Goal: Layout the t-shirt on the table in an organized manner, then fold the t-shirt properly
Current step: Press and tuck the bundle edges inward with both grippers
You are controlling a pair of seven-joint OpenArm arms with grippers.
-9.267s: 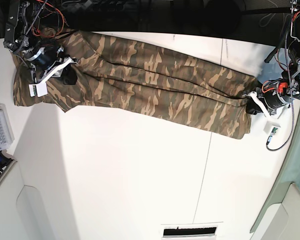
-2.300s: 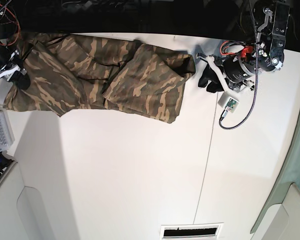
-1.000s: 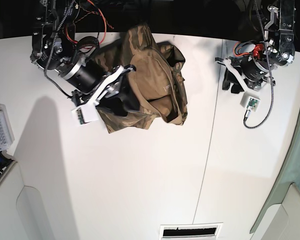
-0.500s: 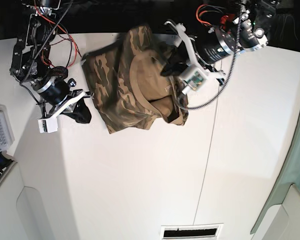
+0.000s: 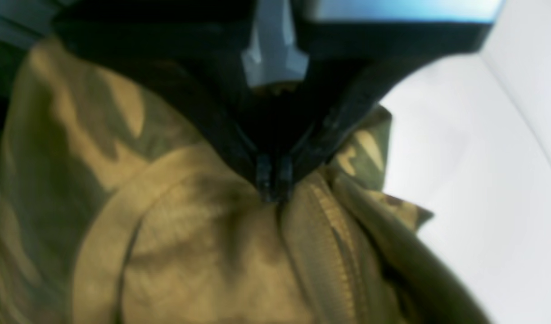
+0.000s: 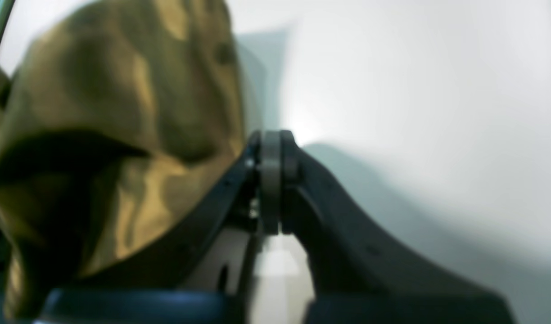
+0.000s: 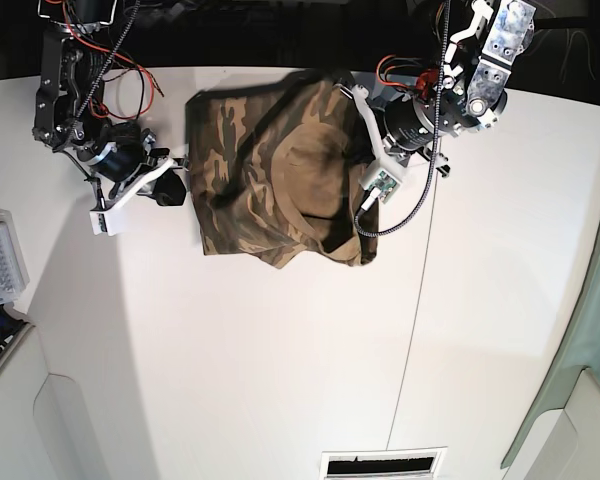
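upper centre: your soft camouflage t-shirt lies bunched on the white surface, unfolded; left claw pinches its tan collar, right claw closed empty.

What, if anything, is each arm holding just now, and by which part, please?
The left gripper pinches the t-shirt at its tan inner fabric near the collar. The right gripper is shut beside it, holding nothing.

No legible text, labels or numbers.
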